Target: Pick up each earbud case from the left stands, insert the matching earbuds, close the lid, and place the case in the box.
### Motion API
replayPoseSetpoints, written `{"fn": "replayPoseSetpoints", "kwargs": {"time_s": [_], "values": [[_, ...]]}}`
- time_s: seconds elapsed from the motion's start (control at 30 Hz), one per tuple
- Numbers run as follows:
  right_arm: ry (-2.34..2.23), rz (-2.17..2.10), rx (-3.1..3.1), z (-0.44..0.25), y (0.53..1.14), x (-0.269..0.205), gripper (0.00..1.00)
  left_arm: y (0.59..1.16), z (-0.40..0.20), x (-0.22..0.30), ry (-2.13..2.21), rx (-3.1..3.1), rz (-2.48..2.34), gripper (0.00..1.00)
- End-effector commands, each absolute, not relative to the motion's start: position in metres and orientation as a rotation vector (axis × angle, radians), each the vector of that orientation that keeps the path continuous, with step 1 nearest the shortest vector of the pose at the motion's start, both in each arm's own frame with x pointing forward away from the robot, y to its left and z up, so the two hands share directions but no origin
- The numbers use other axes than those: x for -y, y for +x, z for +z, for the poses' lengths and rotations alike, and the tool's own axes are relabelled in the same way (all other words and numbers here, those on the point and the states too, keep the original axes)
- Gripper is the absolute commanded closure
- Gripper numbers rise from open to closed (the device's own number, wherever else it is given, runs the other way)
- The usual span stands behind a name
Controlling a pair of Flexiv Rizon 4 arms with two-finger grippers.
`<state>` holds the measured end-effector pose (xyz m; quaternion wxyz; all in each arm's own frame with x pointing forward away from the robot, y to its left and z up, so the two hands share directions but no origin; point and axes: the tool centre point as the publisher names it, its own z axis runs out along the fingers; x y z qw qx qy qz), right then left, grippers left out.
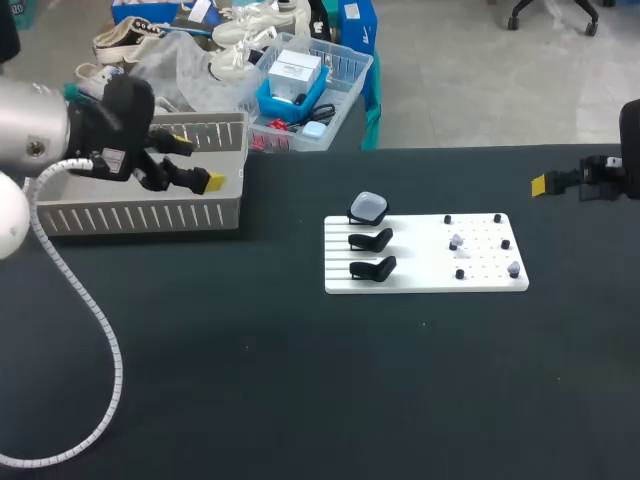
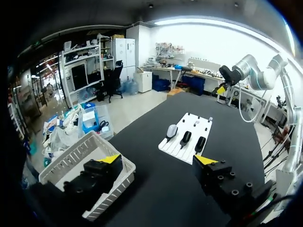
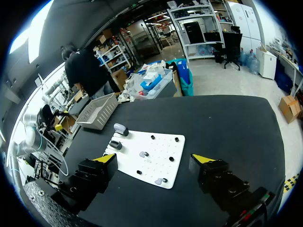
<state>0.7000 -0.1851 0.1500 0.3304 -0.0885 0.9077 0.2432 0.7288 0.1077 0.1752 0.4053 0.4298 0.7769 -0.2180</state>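
The black table carries a flat white board near its middle and a white slatted box at its far left.

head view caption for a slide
Left gripper by the basket, right gripper far right, both open; one earbud case on the white board

Robotics lab, black table, left arm, right arm
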Motion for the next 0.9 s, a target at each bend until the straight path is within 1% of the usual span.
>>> {"fn": "replayPoseSetpoints", "kwargs": {"time_s": [0.03,0.53,0.9], "values": [[-0.231,0.636,-2.374,0.15,0.7,0.185,0.0,0.743,0.168,-0.093,1.176,-1.897,-0.597,0.0],[-0.231,0.636,-2.374,0.15,0.7,0.185,0.0,0.763,0.148,-0.037,1.397,-1.795,-0.657,0.0],[-0.231,0.636,-2.374,0.15,0.7,0.185,0.0,0.786,0.132,-0.011,1.529,-1.783,-0.81,0.0]]}}
